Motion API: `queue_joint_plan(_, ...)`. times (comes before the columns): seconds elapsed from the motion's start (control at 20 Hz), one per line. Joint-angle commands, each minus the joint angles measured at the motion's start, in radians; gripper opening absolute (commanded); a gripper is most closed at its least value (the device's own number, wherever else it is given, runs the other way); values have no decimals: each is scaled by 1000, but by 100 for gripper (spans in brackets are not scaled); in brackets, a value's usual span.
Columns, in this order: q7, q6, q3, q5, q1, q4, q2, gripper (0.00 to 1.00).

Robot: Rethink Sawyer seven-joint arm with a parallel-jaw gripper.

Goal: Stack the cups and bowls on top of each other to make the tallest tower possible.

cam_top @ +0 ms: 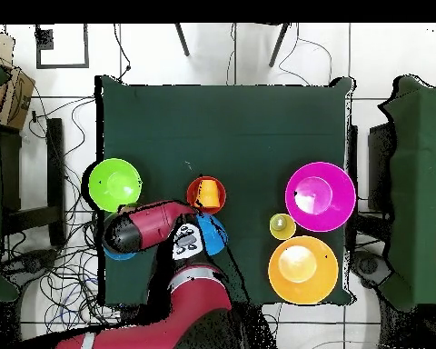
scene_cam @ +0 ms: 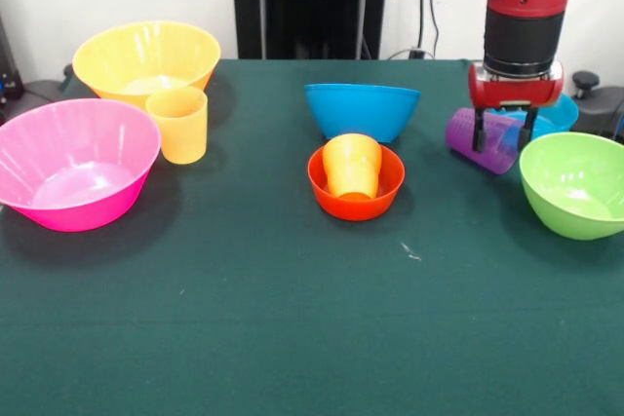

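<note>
The tower is an orange cup (scene_cam: pixel 352 165) lying on its side in the small red-orange bowl (scene_cam: pixel 356 197) at mid table; it also shows in the overhead view (cam_top: pixel 206 194). My gripper (scene_cam: pixel 503 135) hangs open over a purple cup (scene_cam: pixel 463 135) lying on its side, with one finger in front of the cup and the other at its right end. A yellow-orange cup (scene_cam: pixel 180 124) stands upright between the big yellow bowl (scene_cam: pixel 146 57) and the big pink bowl (scene_cam: pixel 73 163). The medium blue bowl (scene_cam: pixel 362 109) sits behind the tower. The wide purple bowl is out of view.
The lime green bowl (scene_cam: pixel 575 182) sits just right of the gripper, and the small blue bowl (scene_cam: pixel 554 116) is right behind it. In the overhead view my arm (cam_top: pixel 144 227) hides the gripper and the purple cup.
</note>
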Motion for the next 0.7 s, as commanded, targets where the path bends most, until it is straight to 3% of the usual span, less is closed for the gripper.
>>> queue_joint_plan(0.05,167,-30,24,59,8,40,32,100)
queue_joint_plan(0.7,219,-109,-51,116,114,43,44,100)
